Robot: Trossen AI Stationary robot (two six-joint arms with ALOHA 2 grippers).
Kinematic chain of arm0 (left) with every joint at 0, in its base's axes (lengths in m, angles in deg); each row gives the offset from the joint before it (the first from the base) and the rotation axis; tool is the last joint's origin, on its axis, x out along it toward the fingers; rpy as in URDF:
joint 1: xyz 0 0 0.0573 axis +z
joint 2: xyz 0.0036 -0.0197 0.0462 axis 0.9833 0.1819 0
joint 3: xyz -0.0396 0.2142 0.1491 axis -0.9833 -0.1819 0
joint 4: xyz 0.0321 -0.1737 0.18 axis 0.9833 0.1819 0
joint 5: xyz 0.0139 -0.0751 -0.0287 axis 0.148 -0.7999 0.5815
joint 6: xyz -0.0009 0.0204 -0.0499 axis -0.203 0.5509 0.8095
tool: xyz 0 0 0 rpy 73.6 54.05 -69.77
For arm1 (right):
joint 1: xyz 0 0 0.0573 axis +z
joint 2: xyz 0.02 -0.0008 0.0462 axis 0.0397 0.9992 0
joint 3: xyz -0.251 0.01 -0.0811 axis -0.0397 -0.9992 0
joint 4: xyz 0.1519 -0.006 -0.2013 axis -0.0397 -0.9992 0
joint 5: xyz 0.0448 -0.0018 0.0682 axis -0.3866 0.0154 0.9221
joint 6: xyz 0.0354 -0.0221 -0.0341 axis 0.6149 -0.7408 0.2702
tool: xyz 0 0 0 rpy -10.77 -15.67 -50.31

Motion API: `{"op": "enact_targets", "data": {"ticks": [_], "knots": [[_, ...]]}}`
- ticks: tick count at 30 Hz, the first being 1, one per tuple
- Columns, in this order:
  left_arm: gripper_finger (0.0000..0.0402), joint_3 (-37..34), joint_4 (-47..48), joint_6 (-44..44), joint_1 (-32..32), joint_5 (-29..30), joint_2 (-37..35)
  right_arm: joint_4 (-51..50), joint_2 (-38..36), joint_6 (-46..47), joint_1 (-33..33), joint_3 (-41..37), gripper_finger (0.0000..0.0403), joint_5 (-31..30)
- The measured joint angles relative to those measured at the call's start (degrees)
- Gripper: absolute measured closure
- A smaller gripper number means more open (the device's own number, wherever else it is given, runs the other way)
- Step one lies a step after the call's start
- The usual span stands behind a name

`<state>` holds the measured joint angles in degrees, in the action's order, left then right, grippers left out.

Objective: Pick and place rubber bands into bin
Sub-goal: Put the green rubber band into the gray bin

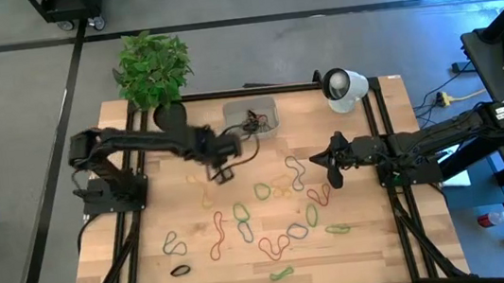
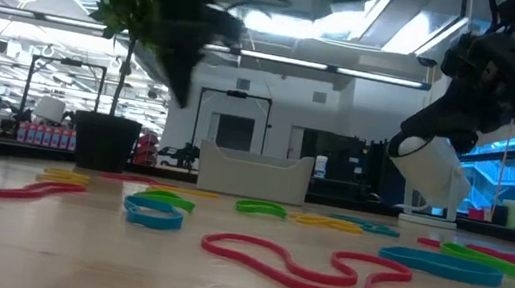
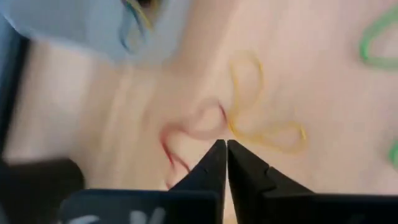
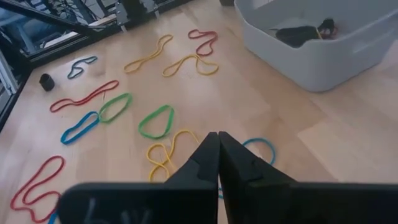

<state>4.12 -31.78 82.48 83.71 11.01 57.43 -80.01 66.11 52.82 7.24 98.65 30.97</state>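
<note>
Near the far edge of the table (image 1: 152, 267), the bin (image 1: 251, 117) sits between a potted plant (image 1: 152, 69) on its left and a white round lamp (image 1: 345, 87) on its right. Inside the bin lie a few rubber bands, dark ones with a touch of yellow and red, seen best from the right wrist view (image 4: 303, 32).

Most of the rubber bands (image 1: 271, 220) are scattered loose on the wood across the middle and near part of the table: red, green, blue, yellow and one small black loop (image 1: 180, 271) at the near left. Several are twisted into figure-eights.

Reaching in from the left, the left arm ends just near of the bin, its left claw (image 1: 224, 173) over the wood on the bin's left side. The claw is clenched, fingertips pressed together, as its own wrist view shows (image 3: 225, 148). Just beyond the tips lie a pale red band (image 3: 189, 134) and a yellow band (image 3: 261, 106), blurred; the tips pinch neither one.

Coming from the right, the right arm lies across the table's right side, and the right claw (image 1: 334, 176) is above the right part of the scatter. It too is clenched, tips meeting with nothing between them (image 4: 218, 142). Below it lie a yellow twisted band (image 4: 165, 155) and a blue loop (image 4: 261, 149), with a green loop (image 4: 156, 121) just beyond.
</note>
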Motion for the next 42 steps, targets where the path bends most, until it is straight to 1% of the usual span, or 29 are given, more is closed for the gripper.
{"op": "enact_targets", "data": {"ticks": [2, 5, 7, 11, 13, 16, 18, 20, 24, 27, 32, 35, 39, 42], "knots": [[0.0397, -6.0, -1.0, 2.8, -1.7, -1.4, -3.7, -4.4, 0.2, 2.0, 1.4, 1.3, 0.0400, -1.1], [0.0400, -14.6, -5.2, 6.2, -3.4, -3.7, -10.1, -16.2, 1.5, 6.9, 5.1, 5.8, 0.0401, -4.4], [0.0400, -19.9, -7.7, 8.1, -4.5, -4.3, -14.7, -23.7, 3.4, 10.4, 8.3, 9.6, 0.0401, -6.5], [0.0401, -28.0, -9.9, 11.5, -5.9, -3.9, -23.0, -35.7, 10.3, 17.1, 15.0, 17.9, 0.0401, -6.6], [0.0400, -31.0, -10.5, 12.8, -6.1, -2.7, -26.5, -41.8, 14.9, 20.3, 18.7, 22.4, 0.0402, -5.7], [0.0400, -34.5, -10.9, 14.7, -6.1, -1.1, -30.9, -51.6, 22.0, 25.2, 24.1, 28.6, 0.0402, -2.3], [0.0401, -36.3, -10.9, 15.8, -6.1, -0.2, -33.5, -56.0, 26.3, 28.8, 27.2, 32.3, 0.0401, 0.5], [0.0400, -37.2, -11.0, 16.8, -6.1, 0.4, -35.0, -59.7, 29.7, 32.5, 29.9, 34.8, 0.0395, 2.1], [0.0400, -38.4, -12.1, 17.0, -6.1, 1.2, -36.9, -59.7, 34.9, 35.7, 34.2, 37.3, 0.0371, 4.8], [0.0400, -39.1, -12.9, 17.0, -6.1, 1.6, -37.8, -56.2, 37.9, 35.8, 36.1, 37.3, 0.0344, 6.0], [0.0399, -39.1, -14.7, 17.0, -6.3, 1.7, -37.6, -53.5, 42.5, 34.0, 38.0, 37.1, 0.0290, 6.2], [0.0400, -39.1, -15.4, 16.6, -6.5, 1.3, -37.4, -50.7, 45.1, 32.6, 38.2, 37.1, 0.0268, 7.3], [0.0399, -39.1, -16.5, 16.0, -6.5, 1.2, -36.9, -48.4, 48.2, 30.8, 38.2, 37.1, 0.0258, 8.3], [0.0400, -39.1, -18.0, 15.7, -6.5, 1.3, -36.6, -47.8, 50.1, 29.1, 38.2, 37.3, 0.0267, 9.0]]}}
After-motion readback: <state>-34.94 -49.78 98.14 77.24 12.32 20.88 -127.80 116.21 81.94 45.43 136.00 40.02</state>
